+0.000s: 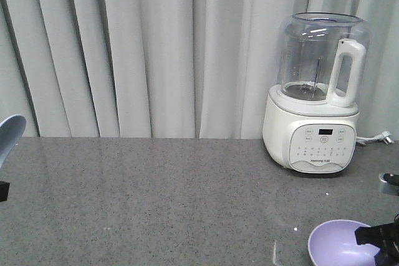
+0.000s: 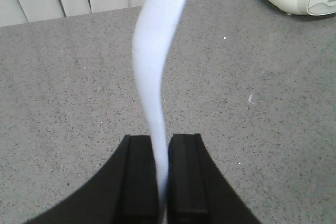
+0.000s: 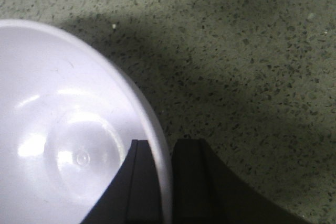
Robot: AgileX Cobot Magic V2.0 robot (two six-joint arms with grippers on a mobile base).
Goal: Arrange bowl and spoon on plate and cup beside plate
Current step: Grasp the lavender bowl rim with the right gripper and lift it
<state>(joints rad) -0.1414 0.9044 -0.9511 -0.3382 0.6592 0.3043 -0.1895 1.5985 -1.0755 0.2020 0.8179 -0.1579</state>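
Curtain (image 1: 156, 48): pale grey, hanging in long folds behind the table and filling the whole background.
Table (image 1: 156, 197): grey speckled stone top. Its bare surface runs across the front view and shows under both wrist cameras.
Blender (image 1: 318, 98): a white base with a button panel and a clear jug with a white handle. It stands upright at the back right of the table, close to the curtain, and a corner of its base shows at the top right of the left wrist view.
Cord (image 1: 374, 138): white, lying on the table just right of the blender base.
Bowl (image 1: 340, 244): lavender, open side up, at the front right corner of the table, well apart from the blender. The inside is smooth, glossy and empty. Whether its base touches the table cannot be told.
Right fingers (image 3: 184, 153): black and narrow, pinching the bowl's rim (image 3: 157, 145), one finger inside the wall and one outside.
Spoon (image 2: 155, 66): pale white-blue, seen edge-on as a curved strip. Its handle is down between the fingers and its scoop rises up and away. In the front view the scoop (image 1: 9, 135) pokes in at the far left edge, above the table.
Left fingers (image 2: 147, 150): black, closed tight on the spoon handle.
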